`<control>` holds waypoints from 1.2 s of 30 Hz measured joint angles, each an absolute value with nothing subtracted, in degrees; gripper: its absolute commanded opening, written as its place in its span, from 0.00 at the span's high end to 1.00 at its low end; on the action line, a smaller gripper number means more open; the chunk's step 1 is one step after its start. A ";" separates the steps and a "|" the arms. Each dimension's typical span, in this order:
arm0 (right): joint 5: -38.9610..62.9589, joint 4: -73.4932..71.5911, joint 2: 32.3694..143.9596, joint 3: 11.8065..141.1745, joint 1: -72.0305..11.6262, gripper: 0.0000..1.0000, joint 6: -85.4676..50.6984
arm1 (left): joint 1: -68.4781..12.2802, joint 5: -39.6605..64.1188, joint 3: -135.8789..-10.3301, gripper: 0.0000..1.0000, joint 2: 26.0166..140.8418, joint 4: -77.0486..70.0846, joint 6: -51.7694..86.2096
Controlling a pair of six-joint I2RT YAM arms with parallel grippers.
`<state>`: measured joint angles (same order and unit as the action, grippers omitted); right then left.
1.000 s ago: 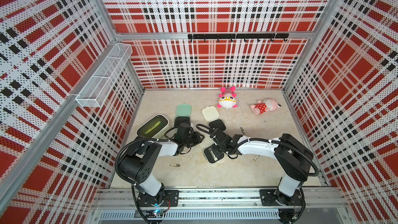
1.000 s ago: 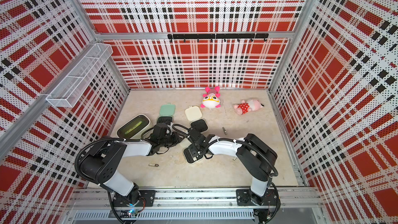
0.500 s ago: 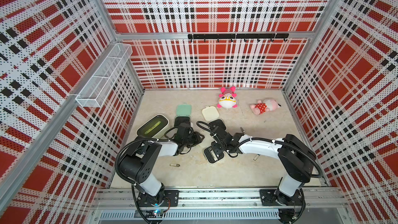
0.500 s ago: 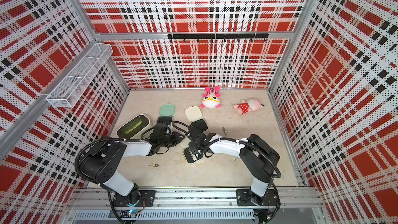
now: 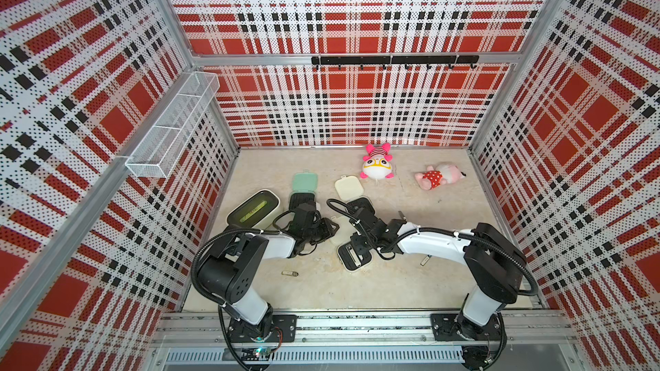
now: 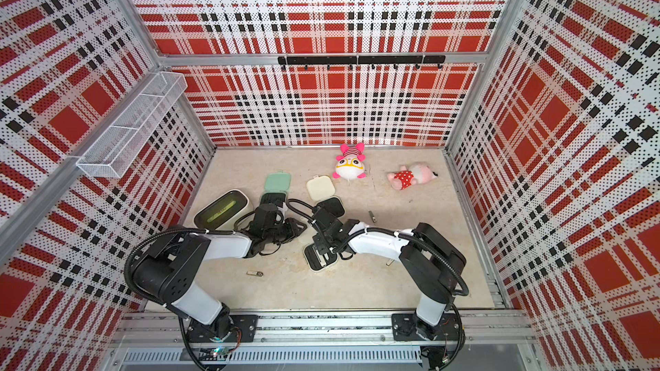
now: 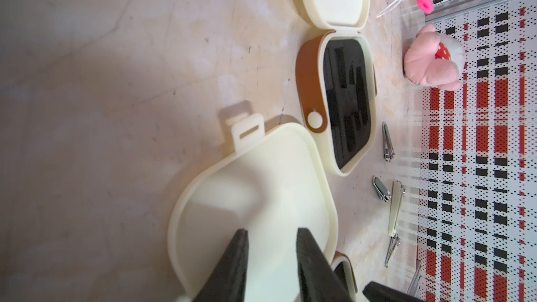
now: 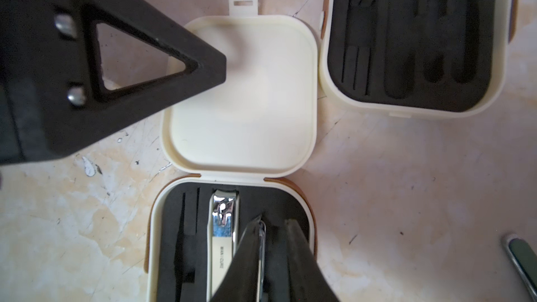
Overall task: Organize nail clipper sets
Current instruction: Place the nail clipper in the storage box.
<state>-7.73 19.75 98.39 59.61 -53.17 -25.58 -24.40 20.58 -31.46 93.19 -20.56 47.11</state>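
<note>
Low over the near cream case mid-floor with the right gripper narrowly parted astride a thin silver tool for slotting, left gripper part-open, empty, apparently steadying the flipped-back lid.

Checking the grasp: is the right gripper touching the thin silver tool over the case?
Touching. The right wrist view shows the thin silver tool flush against one finger of the right gripper.
</note>
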 measured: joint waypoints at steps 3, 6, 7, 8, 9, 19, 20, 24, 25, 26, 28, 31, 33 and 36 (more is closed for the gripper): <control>-7.49 19.55 98.39 59.57 -53.08 0.81 -25.58 | -24.40 20.58 -31.46 0.66 93.19 -20.56 47.11; -7.25 19.35 98.41 59.51 -53.06 0.81 -25.61 | -24.40 20.58 -31.46 0.66 93.19 -20.58 47.11; -7.11 19.29 98.43 59.46 -53.06 0.81 -25.61 | -24.40 20.58 -31.46 0.66 93.19 -20.58 47.11; -7.05 19.16 98.45 59.40 -53.06 0.81 -25.61 | -24.40 20.58 -31.46 0.66 93.19 -20.58 47.11; -6.90 19.00 98.48 59.33 -53.06 0.81 -25.65 | -24.40 20.58 -31.46 0.66 93.21 -20.58 47.11; -6.13 18.00 99.09 57.76 -53.06 0.82 -26.28 | -24.40 20.60 -31.46 0.67 93.27 -20.62 47.11; -6.11 18.00 99.20 57.60 -53.06 0.82 -26.35 | -24.40 20.60 -31.46 0.66 93.30 -20.62 47.11; -6.09 17.47 99.42 57.19 -53.06 0.83 -26.52 | -24.40 20.60 -31.46 0.67 93.30 -20.62 47.11; -6.07 17.32 99.44 57.12 -53.06 0.83 -26.59 | -24.40 20.60 -31.46 0.67 93.30 -20.62 47.11; -6.04 17.21 99.48 57.01 -53.06 0.83 -26.61 | -24.40 20.60 -31.46 0.66 93.30 -20.64 47.11; -5.98 16.99 99.59 56.80 -53.06 0.84 -26.65 | -24.40 20.60 -31.46 0.66 93.30 -20.62 47.11; -5.96 16.58 99.61 56.18 -53.01 0.84 -26.72 | -24.40 20.62 -31.46 0.67 93.30 -20.62 47.11; -5.96 16.38 99.61 55.92 -52.97 0.84 -26.85 | -24.40 20.64 -31.48 0.67 93.30 -20.62 47.11; -5.96 16.25 99.61 55.72 -52.97 0.83 -26.98 | -24.40 20.64 -31.46 0.67 93.30 -20.64 47.11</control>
